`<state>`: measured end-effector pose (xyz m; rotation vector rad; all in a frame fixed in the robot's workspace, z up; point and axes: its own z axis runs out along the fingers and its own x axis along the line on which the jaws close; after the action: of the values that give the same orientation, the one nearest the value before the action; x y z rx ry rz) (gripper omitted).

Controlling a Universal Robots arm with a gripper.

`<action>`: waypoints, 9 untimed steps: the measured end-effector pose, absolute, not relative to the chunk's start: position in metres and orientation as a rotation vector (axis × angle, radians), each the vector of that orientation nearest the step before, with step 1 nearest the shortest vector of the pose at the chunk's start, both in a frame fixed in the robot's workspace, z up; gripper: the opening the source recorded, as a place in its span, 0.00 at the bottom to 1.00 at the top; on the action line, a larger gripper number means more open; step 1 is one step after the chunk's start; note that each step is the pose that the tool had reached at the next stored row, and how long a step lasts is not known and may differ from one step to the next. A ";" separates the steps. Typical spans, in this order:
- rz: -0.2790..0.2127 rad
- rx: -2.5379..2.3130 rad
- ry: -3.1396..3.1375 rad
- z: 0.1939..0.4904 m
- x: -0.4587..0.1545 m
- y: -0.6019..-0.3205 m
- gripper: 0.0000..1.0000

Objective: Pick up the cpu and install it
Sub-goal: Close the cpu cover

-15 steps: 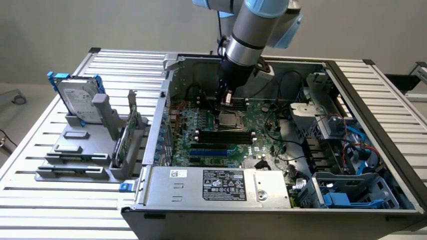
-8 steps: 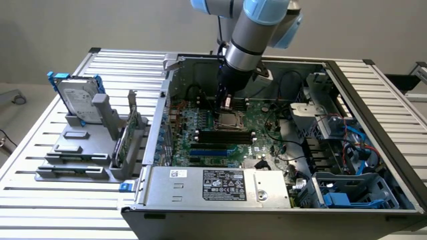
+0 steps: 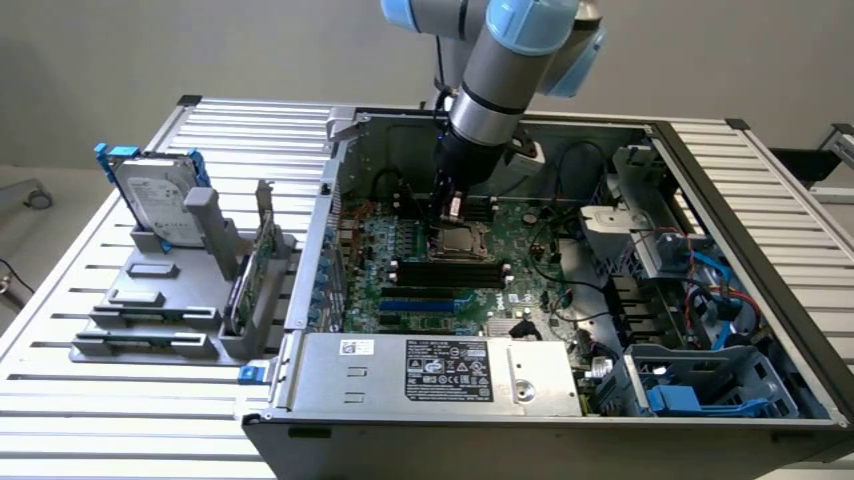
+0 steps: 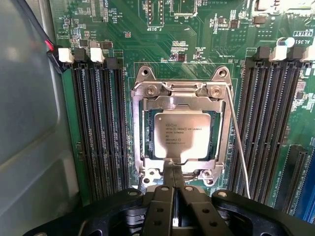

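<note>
gripper, fingers closed on nothing, is hovering at edge of cpu lying in socket; imo it's needing flat, square seating.

On the cpu lid you can read "intel" and "XEON" in the first of several printed lines; the lines below are too fine to read. The motherboard carries "DISP" beside a header and "AL361" by the memory-slot latches. The print on the power supply label is illegible.
</note>
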<state>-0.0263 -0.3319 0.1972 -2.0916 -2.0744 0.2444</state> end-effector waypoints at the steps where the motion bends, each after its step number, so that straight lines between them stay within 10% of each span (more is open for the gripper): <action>1: 0.244 -2.090 -2.074 0.198 -0.026 -0.332 0.11; 9: 0.251 -2.084 -2.068 0.205 -0.026 -0.332 0.11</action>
<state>-0.0262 -0.3325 0.2046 -2.0844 -2.0679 0.2508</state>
